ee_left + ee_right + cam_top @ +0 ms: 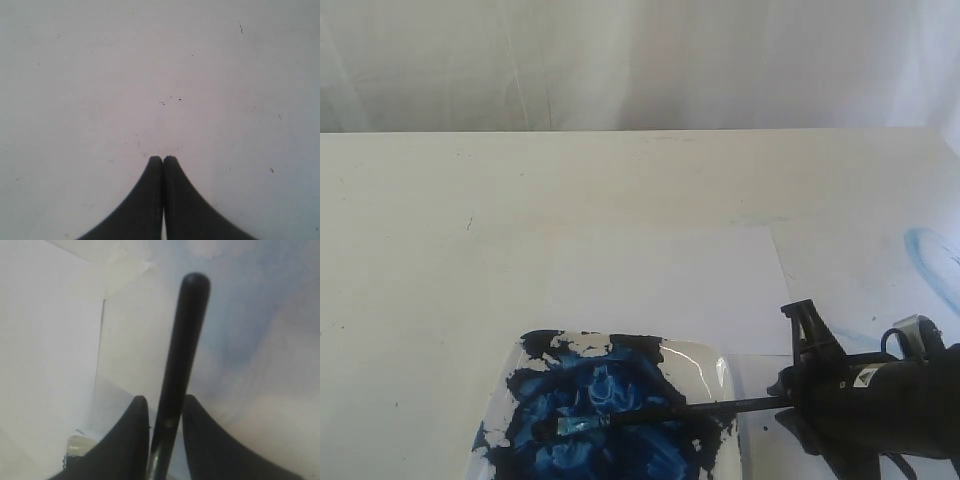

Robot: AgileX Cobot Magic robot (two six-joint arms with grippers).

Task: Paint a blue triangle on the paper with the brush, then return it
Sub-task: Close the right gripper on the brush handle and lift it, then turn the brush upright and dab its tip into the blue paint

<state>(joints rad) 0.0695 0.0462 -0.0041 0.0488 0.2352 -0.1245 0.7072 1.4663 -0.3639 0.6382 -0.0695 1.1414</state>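
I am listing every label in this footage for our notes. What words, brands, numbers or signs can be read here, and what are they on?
No text can be read in any of the views.
Right arm: a small white mark on its black casing, too small and blurred to read.
Paper, paint tray, brush and table: no writing shows.

On the desk (470, 200), the tray (722, 368) sits before the paper (660, 280); the brush (650, 415) lies in it, its handle rightward within the right claw (795, 385).
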